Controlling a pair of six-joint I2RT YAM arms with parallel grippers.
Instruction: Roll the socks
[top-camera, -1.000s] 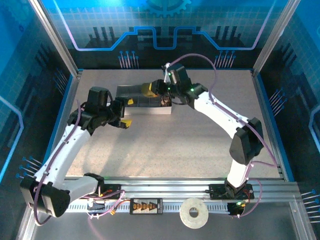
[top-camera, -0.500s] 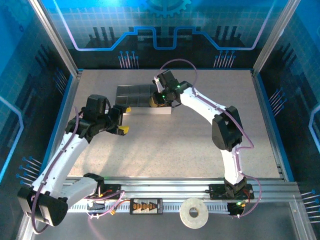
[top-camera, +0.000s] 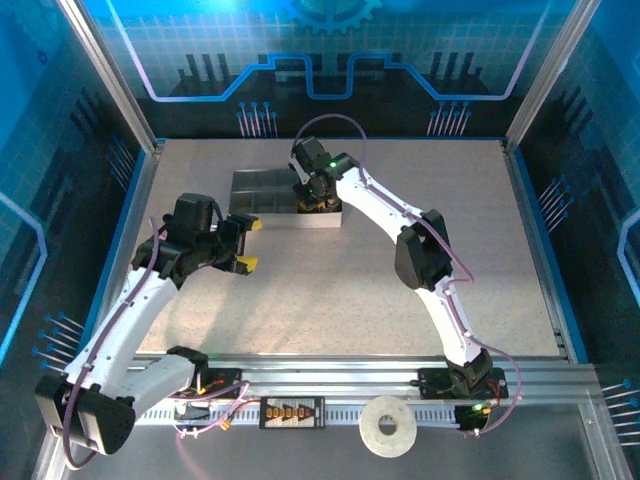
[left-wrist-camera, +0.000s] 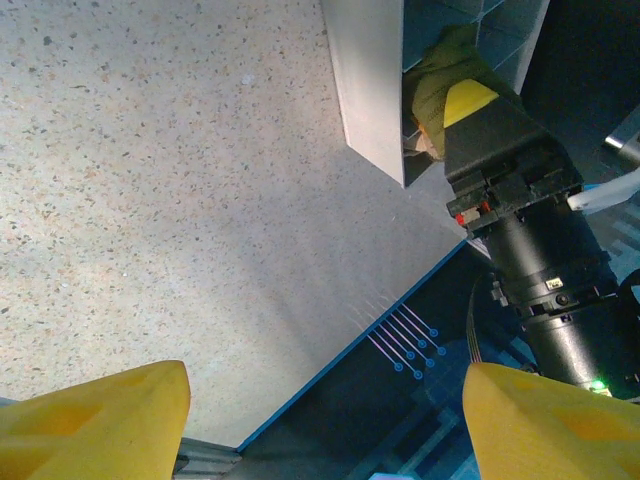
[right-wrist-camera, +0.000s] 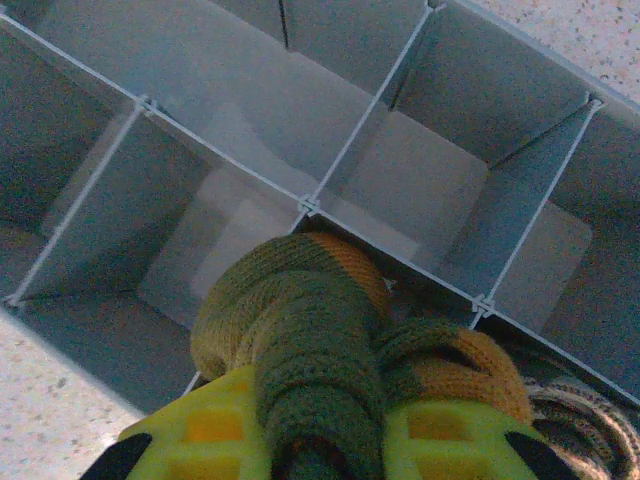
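Between my right fingers sits the olive green sock (right-wrist-camera: 300, 330), wound into a thick roll with an orange patch showing at its top and another orange bulge on the side. Just beside it, at the lower right corner of my right wrist view, a bit of the beige-brown sock (right-wrist-camera: 590, 425) shows its knitted pattern; I cannot tell whether it is wound into the same bundle. My right gripper (right-wrist-camera: 320, 440) is clamped narrowly on the olive roll, one yellow-green finger on each side of it.

The roll hangs over the grey divided tray (right-wrist-camera: 400, 210), above a spot where thin white dividers cross, so I cannot tell which compartment it belongs to or whether it touches the floor. From above, my right gripper (top-camera: 312, 203) is at the right end of the tray (top-camera: 262, 190), which lies toward the far side of the speckled table (top-camera: 350, 280).

My left gripper (top-camera: 252, 243) hangs over bare table near the tray's near left corner, apart from it. Its yellow fingers stand wide apart with nothing between them (left-wrist-camera: 320, 430). Through my left wrist camera I see the tray wall (left-wrist-camera: 370, 90) and a patch of the olive sock (left-wrist-camera: 435, 80) behind it.
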